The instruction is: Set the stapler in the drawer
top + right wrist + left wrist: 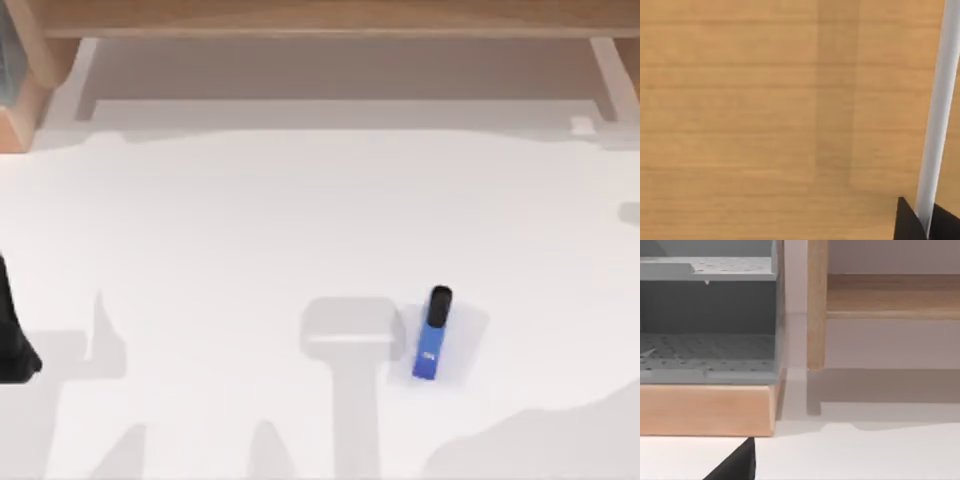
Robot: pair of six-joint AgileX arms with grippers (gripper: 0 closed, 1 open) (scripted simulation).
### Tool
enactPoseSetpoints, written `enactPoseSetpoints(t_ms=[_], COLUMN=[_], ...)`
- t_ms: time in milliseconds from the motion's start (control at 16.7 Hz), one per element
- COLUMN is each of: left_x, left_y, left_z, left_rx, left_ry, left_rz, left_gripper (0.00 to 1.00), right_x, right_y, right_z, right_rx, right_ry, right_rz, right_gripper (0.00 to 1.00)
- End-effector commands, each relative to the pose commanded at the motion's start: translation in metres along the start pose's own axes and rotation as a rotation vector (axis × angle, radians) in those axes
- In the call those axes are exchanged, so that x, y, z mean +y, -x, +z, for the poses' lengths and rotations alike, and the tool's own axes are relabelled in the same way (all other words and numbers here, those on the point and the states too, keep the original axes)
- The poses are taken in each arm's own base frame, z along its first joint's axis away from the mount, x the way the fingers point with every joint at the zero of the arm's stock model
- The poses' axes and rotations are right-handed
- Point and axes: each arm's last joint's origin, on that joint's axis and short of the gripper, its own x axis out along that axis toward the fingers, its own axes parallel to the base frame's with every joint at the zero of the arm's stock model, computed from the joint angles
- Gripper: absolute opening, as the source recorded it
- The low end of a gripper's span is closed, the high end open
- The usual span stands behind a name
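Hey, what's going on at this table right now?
The right gripper has its fingers around a grey metal handle. The blue stapler lies alone on the white table, right of centre, black end toward the wooden furniture at the back. The left arm sits at the table's left edge. The left wrist view faces a grey compartment.

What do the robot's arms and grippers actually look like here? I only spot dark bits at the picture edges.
Little of them shows. The left arm is a matte black, blocky shape at the table's left edge in the top view, and a black wedge of the left gripper pokes into its wrist view. The right gripper appears as two black angular pieces. No cables, markings or colours other than black are visible.
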Motion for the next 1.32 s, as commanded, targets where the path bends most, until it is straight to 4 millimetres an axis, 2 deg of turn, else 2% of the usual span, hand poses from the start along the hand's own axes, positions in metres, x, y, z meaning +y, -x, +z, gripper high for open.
enactPoseSetpoints(t_ms=[120,240,600,900,1020,1320], left_x=[0.0,0.0,0.0,0.0,0.0,0.0], left_y=[0.0,0.0,0.0,0.0,0.0,0.0], left_z=[0.0,0.0,0.0,0.0,0.0,0.0], left_rx=[0.0,0.0,0.0,0.0,0.0,0.0], left_ry=[0.0,0.0,0.0,0.0,0.0,0.0], left_rz=[0.0,0.0,0.0,0.0,0.0,0.0], left_gripper=[1.0,1.0,1.0,1.0,1.0,1.0], right_x=[0.001,-0.001,-0.001,0.002,0.001,0.001], right_y=[0.018,0.027,0.032,0.076,0.088,0.089], right_z=[0.001,0.002,0.0,0.0,0.001,0.001], right_rx=[-0.003,-0.006,0.003,0.0,-0.005,-0.006], right_ry=[0.0,0.003,0.003,-0.003,0.001,0.002], right_rz=[0.003,-0.003,-0.007,0.004,-0.001,-0.003], right_gripper=[0.0,0.0,0.0,0.0,0.0,0.0])
